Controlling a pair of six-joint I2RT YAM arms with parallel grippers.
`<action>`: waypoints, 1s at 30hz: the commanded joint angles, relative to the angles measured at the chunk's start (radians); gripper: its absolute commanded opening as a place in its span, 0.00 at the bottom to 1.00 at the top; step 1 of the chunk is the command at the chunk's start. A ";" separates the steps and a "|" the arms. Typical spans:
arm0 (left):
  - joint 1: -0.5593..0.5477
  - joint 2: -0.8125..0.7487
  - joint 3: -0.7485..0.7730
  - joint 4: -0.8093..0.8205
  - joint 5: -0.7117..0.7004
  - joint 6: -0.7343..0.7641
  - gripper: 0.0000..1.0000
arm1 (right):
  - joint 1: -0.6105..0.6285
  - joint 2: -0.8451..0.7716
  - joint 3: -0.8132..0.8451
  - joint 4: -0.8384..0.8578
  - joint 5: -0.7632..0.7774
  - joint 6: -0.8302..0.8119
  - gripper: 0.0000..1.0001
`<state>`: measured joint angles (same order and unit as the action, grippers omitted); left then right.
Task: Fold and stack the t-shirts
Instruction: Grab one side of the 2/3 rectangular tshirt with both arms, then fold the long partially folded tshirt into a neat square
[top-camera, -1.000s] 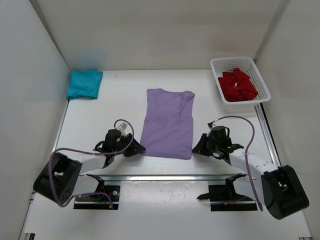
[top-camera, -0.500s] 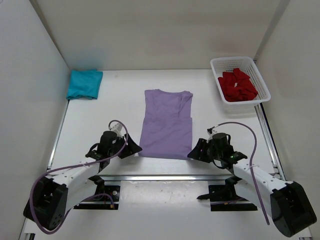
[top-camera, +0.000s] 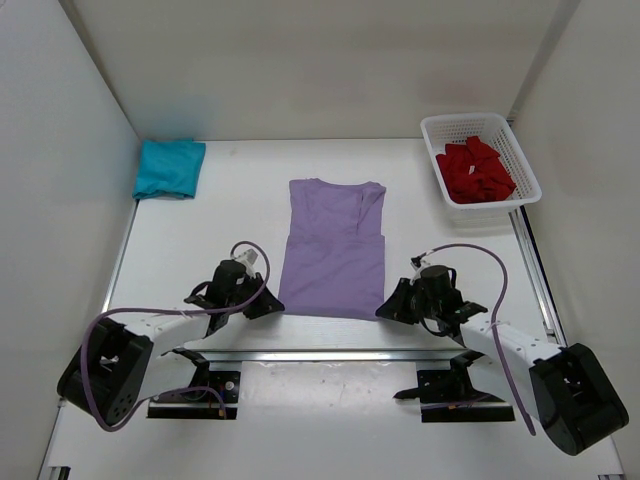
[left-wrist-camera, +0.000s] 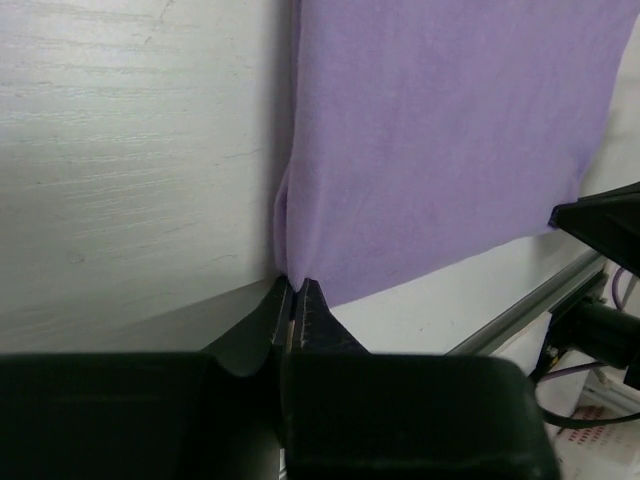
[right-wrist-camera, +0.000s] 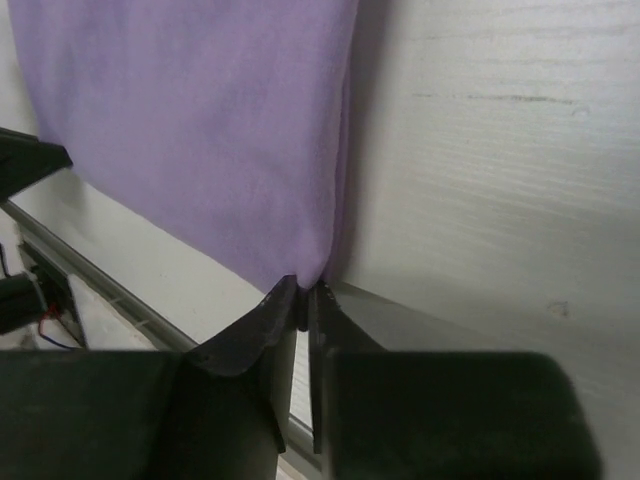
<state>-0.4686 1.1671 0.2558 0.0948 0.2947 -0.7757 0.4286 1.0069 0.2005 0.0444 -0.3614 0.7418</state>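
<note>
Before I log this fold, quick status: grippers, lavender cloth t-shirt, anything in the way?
Left gripper shut on lavender purple cloth t-shirt, near-left hem corner. Right gripper shut on near-right corner. Shirt flat, nothing lying on it.

Lavender t-shirt (top-camera: 333, 250) lies flat mid-way across the tabletop (top-camera: 240, 200), collar at the far end. Teal t-shirt (top-camera: 168, 167) sits folded, far left. Red t-shirt (top-camera: 476, 172) lies crumpled in the far-right basket (top-camera: 490, 203).

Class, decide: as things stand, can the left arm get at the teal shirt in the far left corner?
Probably not yet. The left claw is shut on the lavender shirt's near corner; nothing lies between it and the teal shirt.
</note>
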 joint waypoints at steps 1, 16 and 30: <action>-0.015 -0.009 0.026 -0.036 0.000 0.012 0.03 | 0.003 -0.004 -0.010 0.026 -0.004 0.005 0.04; -0.064 -0.417 0.232 -0.557 0.038 0.043 0.00 | 0.331 -0.335 0.200 -0.406 0.208 0.145 0.00; 0.159 0.304 0.792 -0.196 0.046 0.003 0.00 | -0.301 0.297 0.715 -0.209 -0.212 -0.217 0.00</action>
<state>-0.3153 1.3808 0.9466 -0.1684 0.3748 -0.7666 0.1673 1.2205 0.8215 -0.2466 -0.4744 0.5865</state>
